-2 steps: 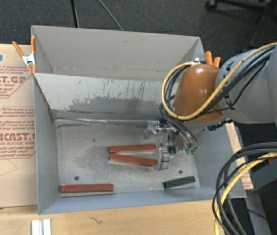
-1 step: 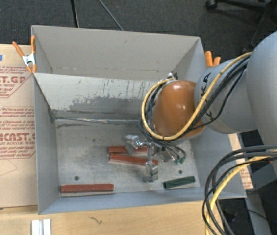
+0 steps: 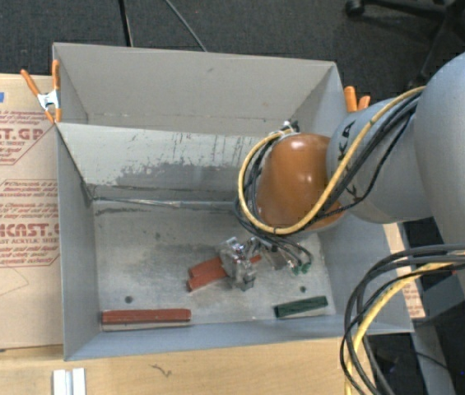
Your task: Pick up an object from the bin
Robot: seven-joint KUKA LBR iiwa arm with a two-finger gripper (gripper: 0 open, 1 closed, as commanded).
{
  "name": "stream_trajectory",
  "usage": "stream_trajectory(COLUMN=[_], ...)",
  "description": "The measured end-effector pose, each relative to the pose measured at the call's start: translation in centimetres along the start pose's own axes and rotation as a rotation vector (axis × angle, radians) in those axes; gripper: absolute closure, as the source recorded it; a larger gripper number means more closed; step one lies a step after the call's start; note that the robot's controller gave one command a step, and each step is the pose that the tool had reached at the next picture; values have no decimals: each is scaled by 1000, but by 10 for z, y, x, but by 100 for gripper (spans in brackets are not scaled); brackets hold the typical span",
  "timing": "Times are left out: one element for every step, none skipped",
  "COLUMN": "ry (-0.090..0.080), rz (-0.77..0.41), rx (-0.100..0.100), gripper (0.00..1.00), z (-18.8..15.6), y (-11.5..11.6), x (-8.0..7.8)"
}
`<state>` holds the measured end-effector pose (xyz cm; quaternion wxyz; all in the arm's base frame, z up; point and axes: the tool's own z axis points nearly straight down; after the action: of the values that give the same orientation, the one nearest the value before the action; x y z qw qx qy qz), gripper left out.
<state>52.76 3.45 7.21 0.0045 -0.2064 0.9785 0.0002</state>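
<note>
In the camera view the grey metal bin (image 3: pixel 80 262) has much bare floor on its left half and along its back wall, so there is open room there. The hand (image 3: pixel 242 275) is low over the floor, a little right of the middle. The round orange cover (image 3: pixel 294 179) and the yellow and black cables (image 3: pixel 251 189) on the wrist hide its upper part. Whether the hand is apart or together, I cannot tell. A small red-brown block (image 3: pixel 205 275) lies tilted at the hand's left side, and its right end reaches the hand. If they really touch is hard to make out. A long red-brown bar (image 3: pixel 146 316) lies flat close along the front wall. A dark green bar (image 3: pixel 301 307) lies near the front right corner, apart from the hand.
</note>
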Motion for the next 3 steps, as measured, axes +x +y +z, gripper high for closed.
stream_trajectory(ry=[7, 9, -1], rz=[0, -1, -114], rx=[-2, -3, 0], gripper=[0, 100, 100], z=[2, 2, -42], y=[1, 1, -4], x=[2, 2, -60])
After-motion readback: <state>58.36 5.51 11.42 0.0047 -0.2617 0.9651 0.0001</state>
